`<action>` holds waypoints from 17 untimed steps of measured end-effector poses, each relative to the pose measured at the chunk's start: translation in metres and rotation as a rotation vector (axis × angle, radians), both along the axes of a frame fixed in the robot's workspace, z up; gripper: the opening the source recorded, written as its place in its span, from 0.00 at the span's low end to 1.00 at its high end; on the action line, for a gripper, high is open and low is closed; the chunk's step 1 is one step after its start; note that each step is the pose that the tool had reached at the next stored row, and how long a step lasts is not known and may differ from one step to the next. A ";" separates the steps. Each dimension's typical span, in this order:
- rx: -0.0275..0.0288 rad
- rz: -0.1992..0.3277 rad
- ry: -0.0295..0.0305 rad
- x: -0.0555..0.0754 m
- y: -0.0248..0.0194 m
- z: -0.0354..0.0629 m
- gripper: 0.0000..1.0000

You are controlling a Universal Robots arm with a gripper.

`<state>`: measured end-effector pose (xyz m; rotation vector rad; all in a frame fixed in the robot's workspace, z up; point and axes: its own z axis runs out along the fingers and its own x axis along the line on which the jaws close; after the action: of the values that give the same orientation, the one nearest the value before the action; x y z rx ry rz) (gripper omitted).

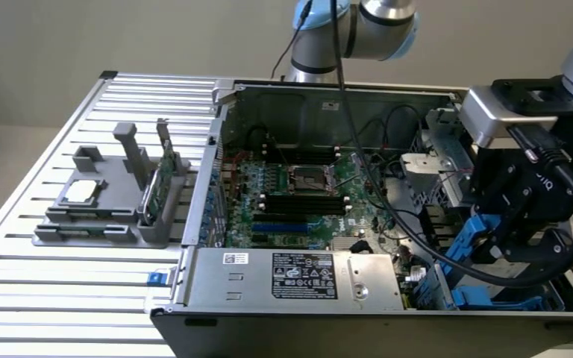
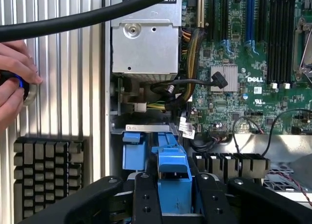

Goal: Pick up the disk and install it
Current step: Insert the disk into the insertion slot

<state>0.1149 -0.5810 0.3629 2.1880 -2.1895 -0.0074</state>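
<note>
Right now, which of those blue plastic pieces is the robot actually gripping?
The tall blue piece, squeezed between the two black fingers. The shorter blue piece beside it lies outside their grip.

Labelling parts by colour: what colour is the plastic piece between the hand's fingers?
The plastic piece is blue; the wrist view shows it best.

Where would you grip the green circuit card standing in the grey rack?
Probably by its free upper edge, coming down from above: the green circuit card stands on edge in the grey rack, its flat faces exposed on both sides.
</note>
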 end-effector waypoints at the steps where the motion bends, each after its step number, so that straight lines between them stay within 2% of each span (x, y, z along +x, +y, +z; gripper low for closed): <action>1: 0.0000 0.000 0.0000 0.000 0.0000 -0.0013 0.33; 9: 0.0003 0.000 -0.0001 0.000 0.0000 -0.0076 0.33; 10: 0.0026 0.000 -0.0005 0.000 0.0002 -0.0088 0.34; 11: 0.0022 0.000 -0.0002 0.000 0.0001 -0.0092 0.34; 12: 0.0009 0.000 -0.0001 0.000 0.0001 -0.0090 0.40; 17: 0.0000 0.000 -0.0001 0.000 0.0001 -0.0090 0.40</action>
<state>0.1151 -0.5810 0.3539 2.1883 -2.1892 -0.0073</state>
